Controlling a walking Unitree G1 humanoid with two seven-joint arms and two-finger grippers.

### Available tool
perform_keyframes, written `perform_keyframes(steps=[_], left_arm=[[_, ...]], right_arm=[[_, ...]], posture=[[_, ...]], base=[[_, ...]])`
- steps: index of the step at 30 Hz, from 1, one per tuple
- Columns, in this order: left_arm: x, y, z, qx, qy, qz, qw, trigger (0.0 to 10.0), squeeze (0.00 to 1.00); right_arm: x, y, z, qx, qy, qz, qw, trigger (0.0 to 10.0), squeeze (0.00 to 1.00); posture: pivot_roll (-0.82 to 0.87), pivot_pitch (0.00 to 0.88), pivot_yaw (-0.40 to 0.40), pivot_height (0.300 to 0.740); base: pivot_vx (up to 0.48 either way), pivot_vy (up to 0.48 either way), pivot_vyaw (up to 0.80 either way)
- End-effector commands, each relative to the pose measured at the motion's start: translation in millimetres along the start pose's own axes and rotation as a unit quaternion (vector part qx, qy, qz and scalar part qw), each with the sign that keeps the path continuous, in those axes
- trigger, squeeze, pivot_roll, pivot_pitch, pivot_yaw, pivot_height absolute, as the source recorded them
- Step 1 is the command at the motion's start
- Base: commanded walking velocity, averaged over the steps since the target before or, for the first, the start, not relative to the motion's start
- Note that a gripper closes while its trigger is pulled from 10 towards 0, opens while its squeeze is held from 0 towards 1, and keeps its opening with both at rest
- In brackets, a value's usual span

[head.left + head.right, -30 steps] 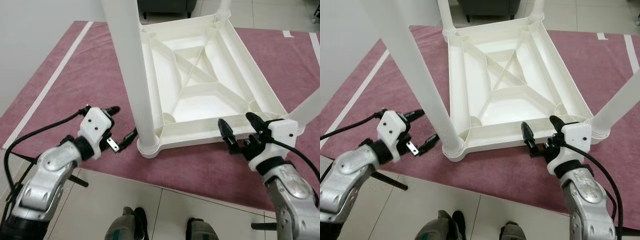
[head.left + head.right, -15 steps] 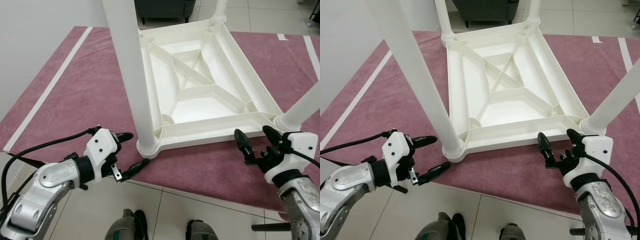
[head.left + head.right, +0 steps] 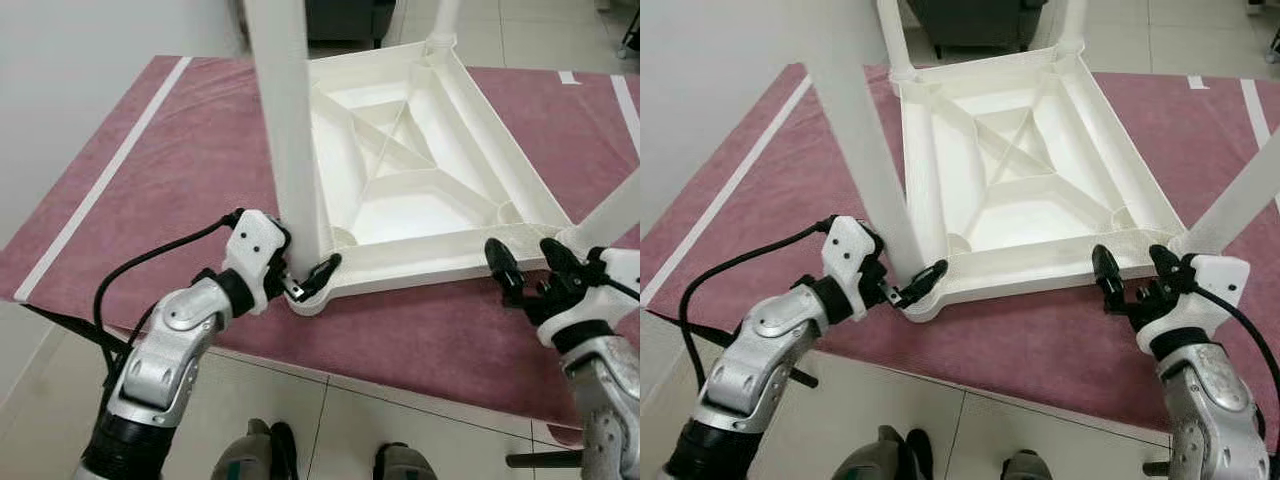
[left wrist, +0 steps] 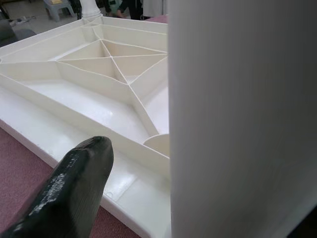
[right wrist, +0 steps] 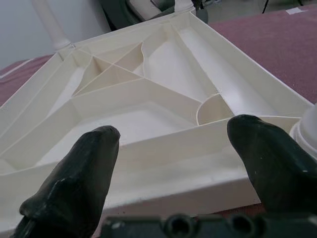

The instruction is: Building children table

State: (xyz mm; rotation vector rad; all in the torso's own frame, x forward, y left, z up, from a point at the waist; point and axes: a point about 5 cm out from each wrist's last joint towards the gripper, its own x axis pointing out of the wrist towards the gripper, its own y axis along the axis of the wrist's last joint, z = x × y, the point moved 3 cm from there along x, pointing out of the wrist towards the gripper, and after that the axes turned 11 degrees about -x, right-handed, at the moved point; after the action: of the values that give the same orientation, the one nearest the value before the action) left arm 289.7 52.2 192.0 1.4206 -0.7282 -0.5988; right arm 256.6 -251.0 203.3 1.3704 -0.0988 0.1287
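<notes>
Since 1 second ago the left end effector [image 3: 308, 277] has swung in from the rug to the near-left table leg [image 3: 290, 150]; its fingers now stand spread on either side of the leg's base, one tip [image 3: 327, 265] against the corner socket, though whether they press the leg I cannot tell. Over the same second the right end effector [image 3: 528, 268] has moved slightly right, at about 4 o'clock in the head view; it hangs open and empty just off the near rim by the near-right corner, holding nothing.

The children's table [image 3: 420, 170] lies upside down on the maroon rug [image 3: 170, 170], ribbed underside up. I judge the build nearly done: 4 legs appear seated in the corners. What seems left is checking the near-left leg and turning the table upright.

Leg tops are cut off at the frame edges, so their full length is unseen. The far-left socket sits behind the near leg. From the left wrist, the leg [image 4: 237, 119] blocks half the picture.
</notes>
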Motion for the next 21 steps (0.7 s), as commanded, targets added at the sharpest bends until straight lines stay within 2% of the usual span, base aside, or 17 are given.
perform_keyframes(steps=[1,3,4,5,6,7,8,9,10,18,21], left_arm=[[-2.3,2.0,-23.9,0.002,0.143,0.02,0.99,10.0,0.0],[-2.7,1.5,-23.8,0.0,0.155,0.019,0.988,10.0,0.0],[-3.6,-1.0,-24.2,-0.016,0.172,0.017,0.985,8.1,0.0],[-5.8,-3.2,-24.9,-0.026,0.192,0.016,0.981,5.3,0.0],[-9.2,-6.2,-26.4,-0.044,0.218,0.015,0.975,2.9,0.0],[-9.2,-6.2,-26.4,-0.044,0.218,0.015,0.975,2.9,0.0],[-10.1,-6.8,-26.9,-0.05,0.225,0.017,0.973,1.8,0.0],[-10.1,-6.8,-26.9,-0.05,0.225,0.017,0.973,1.8,0.0],[-10.9,-7.2,-28.0,-0.054,0.231,0.018,0.971,0.0,0.0],[-17.7,-6.1,-33.1,-0.053,0.252,0.021,0.966,0.0,0.0],[-27.6,-0.5,-40.8,-0.045,0.28,0.024,0.959,0.0,0.0]], right_arm=[[1.1,-3.7,-2.3,0.009,0.006,-0.005,1.0,10.0,0.0],[2.7,-2.4,-2.8,0.011,0.006,-0.002,1.0,10.0,0.0],[4.1,-1.8,-2.8,0.013,0.006,0.0,1.0,10.0,0.0],[4.7,-2.0,-2.9,0.014,0.006,0.0,1.0,10.0,0.0],[5.3,-2.6,-3.5,0.015,0.006,0.0,1.0,10.0,0.0],[5.3,-2.6,-3.5,0.015,0.006,0.0,1.0,10.0,0.0],[5.8,-2.8,-3.9,0.016,0.007,0.0,1.0,10.0,0.0],[5.8,-2.8,-3.9,0.016,0.007,0.0,1.0,10.0,0.0],[6.7,-2.8,-4.3,0.016,0.007,0.0,1.0,10.0,0.0],[10.9,-3.5,-1.6,0.017,0.005,0.0,1.0,10.0,0.0],[9.6,-3.1,-1.1,0.017,0.017,-0.002,1.0,10.0,0.0]], posture=[[-0.12,0.14,0.15,0.74],[-0.11,0.14,0.151,0.74],[-0.11,0.14,0.151,0.74],[-0.1,0.14,0.149,0.74],[-0.1,0.141,0.147,0.74],[-0.1,0.141,0.147,0.74],[-0.1,0.141,0.147,0.74],[-0.1,0.141,0.147,0.74],[-0.09,0.141,0.145,0.74],[-0.09,0.141,0.143,0.74],[-0.08,0.143,0.138,0.74]], base=[[0.0,0.0,0.0],[0.0,0.0,0.0],[0.0,0.0,0.0],[0.0,0.0,0.0],[0.0,0.0,0.0],[0.0,0.0,0.0],[0.0,0.0,0.0],[0.0,0.0,0.0],[0.0,0.0,0.0],[0.0,0.0,0.0],[0.0,0.0,0.0]])
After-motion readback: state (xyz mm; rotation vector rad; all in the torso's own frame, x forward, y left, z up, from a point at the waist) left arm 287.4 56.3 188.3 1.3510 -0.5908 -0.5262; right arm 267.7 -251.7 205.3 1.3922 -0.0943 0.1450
